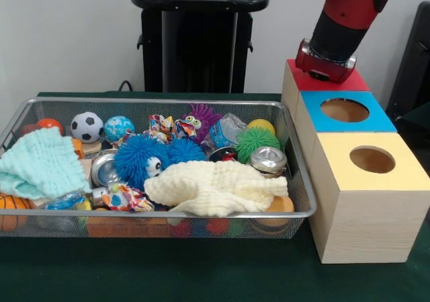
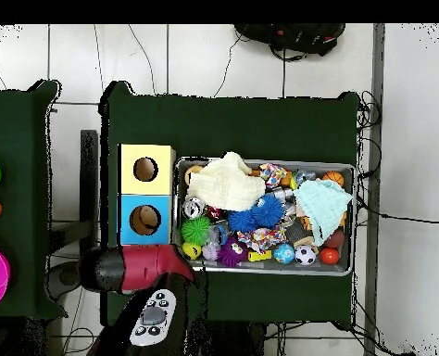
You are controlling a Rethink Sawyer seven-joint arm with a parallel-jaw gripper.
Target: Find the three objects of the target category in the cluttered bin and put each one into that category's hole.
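The jaws could not be made out in either view: the gripper (image 1: 327, 61) sat low over the red-topped box (image 1: 336, 81), its tip hidden, so whether it held anything could not be told. The arm (image 1: 346, 9) came down steeply from above, ending over that box, apart from the wire bin (image 1: 299, 174). The bin was full of balls, cloths and cans, so most sorting appeared outstanding; the blue box (image 1: 344, 110) and yellow box (image 1: 371, 159) holes looked empty.

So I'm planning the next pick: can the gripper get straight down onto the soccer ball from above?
Probably yes: the soccer ball sits uncovered near the bin's far rim, nothing lying on top.
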